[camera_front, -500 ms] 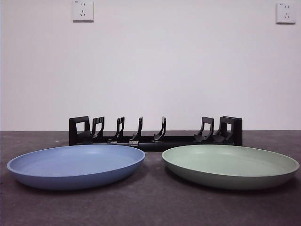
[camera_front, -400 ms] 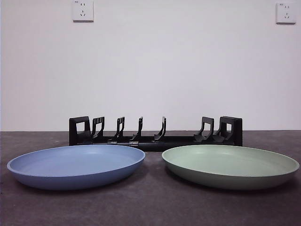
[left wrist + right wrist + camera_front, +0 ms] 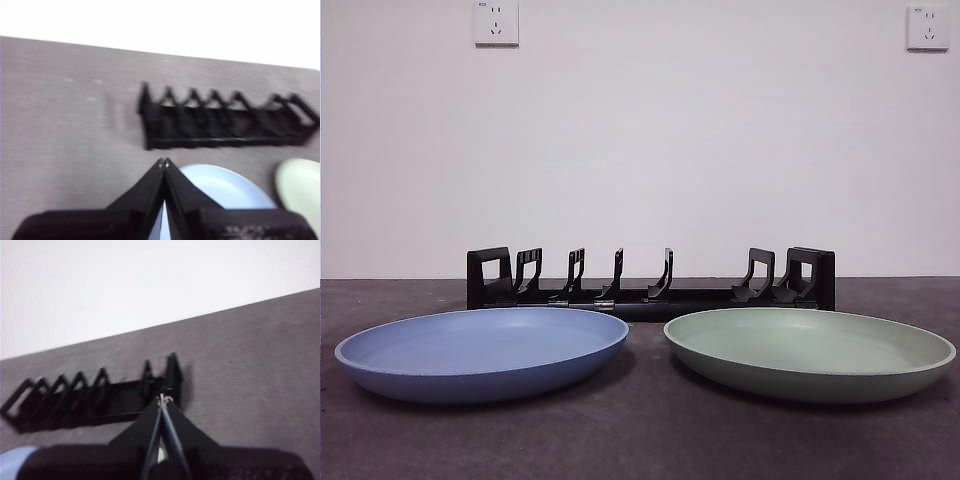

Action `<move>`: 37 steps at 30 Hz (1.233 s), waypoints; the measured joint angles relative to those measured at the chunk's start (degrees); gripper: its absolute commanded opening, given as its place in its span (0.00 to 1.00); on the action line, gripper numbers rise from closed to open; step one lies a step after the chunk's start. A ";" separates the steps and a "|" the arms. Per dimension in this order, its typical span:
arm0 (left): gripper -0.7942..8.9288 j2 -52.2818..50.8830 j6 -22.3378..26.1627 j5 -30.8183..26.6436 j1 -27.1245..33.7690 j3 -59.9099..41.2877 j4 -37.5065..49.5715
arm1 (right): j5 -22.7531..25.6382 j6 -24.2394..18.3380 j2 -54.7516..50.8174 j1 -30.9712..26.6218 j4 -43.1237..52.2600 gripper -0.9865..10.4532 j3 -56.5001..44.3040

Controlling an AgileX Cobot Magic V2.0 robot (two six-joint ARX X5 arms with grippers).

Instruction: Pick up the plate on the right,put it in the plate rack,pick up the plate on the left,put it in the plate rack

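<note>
In the front view, the blue plate (image 3: 482, 352) is being shown lying flat at 8 o'clock and the green plate (image 3: 810, 350) at 4 o'clock, slightly apart, on the dark table (image 3: 640, 440). The black plate rack (image 3: 650, 279) is being seen just behind both, with no plate between its prongs. The left gripper (image 3: 164, 163) is being held above the blue plate, jaws pressed together on nothing. The right gripper (image 3: 162, 399) is being held above the green plate's side, jaws likewise closed.
</note>
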 measured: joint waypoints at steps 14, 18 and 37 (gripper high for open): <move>0.07 6.32 3.37 9.35 -1.64 21.09 -19.85 | -7.04 -9.99 12.90 0.00 -23.21 0.08 23.39; 0.07 8.07 5.25 9.40 -3.69 25.40 -23.21 | -7.04 -12.31 12.96 0.00 -27.06 0.08 26.62; 0.77 8.52 7.76 12.37 -6.14 26.38 -27.80 | -7.48 -13.18 14.80 0.00 -31.08 0.66 29.27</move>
